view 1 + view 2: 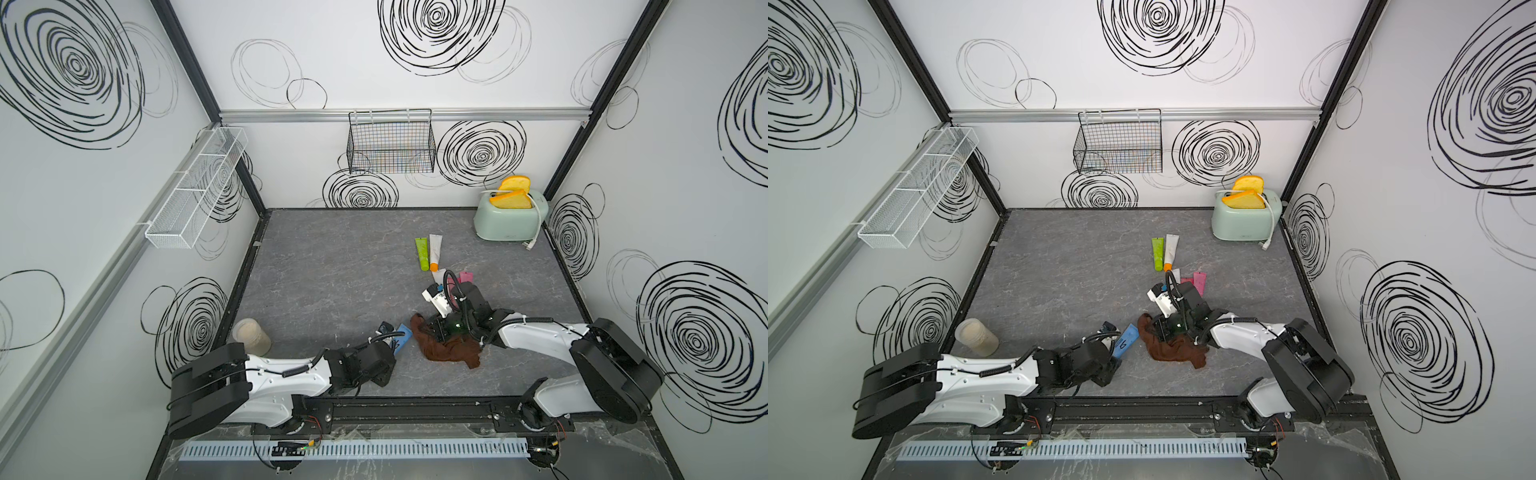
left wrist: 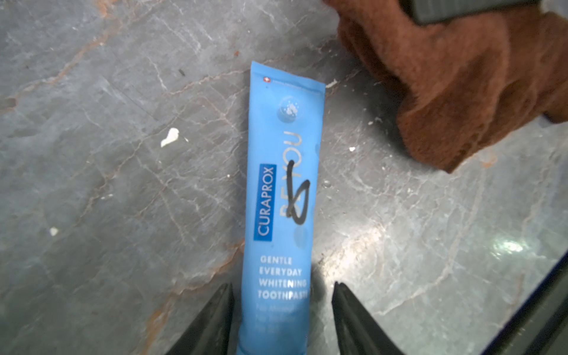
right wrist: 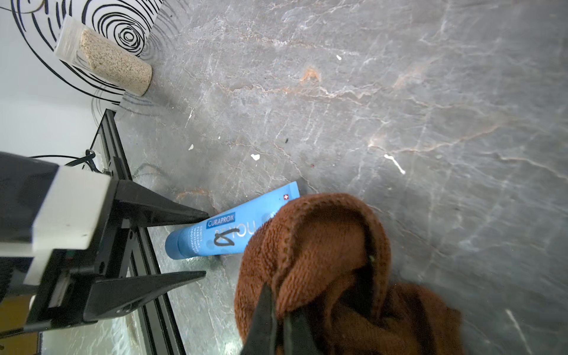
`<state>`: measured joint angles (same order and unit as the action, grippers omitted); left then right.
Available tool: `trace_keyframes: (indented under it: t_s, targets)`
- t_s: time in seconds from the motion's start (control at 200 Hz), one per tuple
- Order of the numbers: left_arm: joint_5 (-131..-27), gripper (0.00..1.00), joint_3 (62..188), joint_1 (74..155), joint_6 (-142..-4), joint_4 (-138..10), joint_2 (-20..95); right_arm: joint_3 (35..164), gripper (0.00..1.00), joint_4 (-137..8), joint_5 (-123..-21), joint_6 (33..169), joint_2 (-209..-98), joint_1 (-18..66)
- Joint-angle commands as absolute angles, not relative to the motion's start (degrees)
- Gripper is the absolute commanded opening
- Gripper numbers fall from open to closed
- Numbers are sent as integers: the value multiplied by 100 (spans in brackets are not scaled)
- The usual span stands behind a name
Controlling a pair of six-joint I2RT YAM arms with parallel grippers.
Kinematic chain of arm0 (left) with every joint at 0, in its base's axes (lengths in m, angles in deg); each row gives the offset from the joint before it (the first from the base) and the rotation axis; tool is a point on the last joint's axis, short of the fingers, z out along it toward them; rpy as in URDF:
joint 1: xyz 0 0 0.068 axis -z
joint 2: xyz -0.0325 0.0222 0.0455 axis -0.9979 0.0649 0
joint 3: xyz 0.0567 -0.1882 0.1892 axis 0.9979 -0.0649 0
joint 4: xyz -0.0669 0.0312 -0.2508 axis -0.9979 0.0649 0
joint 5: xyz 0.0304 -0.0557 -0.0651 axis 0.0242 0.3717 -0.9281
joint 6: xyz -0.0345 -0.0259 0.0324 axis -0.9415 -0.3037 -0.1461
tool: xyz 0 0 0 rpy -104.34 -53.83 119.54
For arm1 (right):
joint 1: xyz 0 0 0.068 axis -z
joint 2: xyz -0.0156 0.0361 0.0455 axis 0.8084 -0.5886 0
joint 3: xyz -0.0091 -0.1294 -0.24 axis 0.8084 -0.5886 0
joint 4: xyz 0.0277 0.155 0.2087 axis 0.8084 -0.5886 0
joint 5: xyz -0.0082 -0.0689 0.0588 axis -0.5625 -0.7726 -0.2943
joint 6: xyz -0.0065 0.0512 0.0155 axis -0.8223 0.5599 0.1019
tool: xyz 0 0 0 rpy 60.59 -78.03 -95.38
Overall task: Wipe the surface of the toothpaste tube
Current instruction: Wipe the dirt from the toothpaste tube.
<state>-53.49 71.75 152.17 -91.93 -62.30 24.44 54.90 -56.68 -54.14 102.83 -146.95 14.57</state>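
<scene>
A blue toothpaste tube [image 2: 279, 199] with a black pen mark lies flat on the grey table, seen in both top views [image 1: 402, 337] [image 1: 1126, 340]. My left gripper [image 2: 282, 284] stands open astride its cap end: one finger sits close beside the tube and the other is apart from it. From the right wrist view the tube [image 3: 233, 230] lies between those spread fingers [image 3: 172, 212]. My right gripper [image 3: 278, 302] is shut on a brown cloth [image 3: 322, 252]. The bunched cloth [image 1: 449, 349] hangs just past the tube's flat end and only hides part of it from the right wrist view.
A lidded jar of sandy grains [image 1: 251, 336] stands near the left wall. A green tube [image 1: 422, 253], a white tube with an orange cap [image 1: 435, 251] and pink tubes [image 1: 465, 276] lie beyond the right arm. A mint toaster [image 1: 510, 216] fills the back right corner. White specks [image 2: 169, 136] dot the table.
</scene>
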Motion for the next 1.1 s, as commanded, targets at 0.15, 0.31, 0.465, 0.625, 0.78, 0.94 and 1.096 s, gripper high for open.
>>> trace_keyframes:
  t_s: [0.15, 0.31, 0.465, 0.625, 0.78, 0.94, 1.096]
  targets:
    - [-5144, 46, 6822, 15534, -9818, -6186, 2098, 5943, 0, -5858, -5743, 10057, -14969, 925]
    - [-5118, 26, 6844, 15598, -9847, -6179, 2207, 6150, 0, -5880, -5908, 10048, -15320, 776]
    - [-5061, 16, 6959, 15589, -9703, -6224, 2448, 6400, 0, -5985, -6067, 10036, -15773, 738]
    - [-4941, 11, 7058, 15533, -9525, -6242, 2558, 6503, 0, -6148, -6204, 9996, -16177, 675]
    - [-4859, 5, 7128, 15417, -9274, -6341, 2592, 6390, 0, -6052, -5987, 10116, -16140, 373]
    - [-4945, 0, 7137, 15219, -9079, -6459, 2609, 6100, 0, -5714, -5648, 10463, -16014, 12]
    - [-5005, 0, 7140, 15202, -8994, -6539, 2673, 6046, 0, -5493, -5469, 10576, -16140, -125]
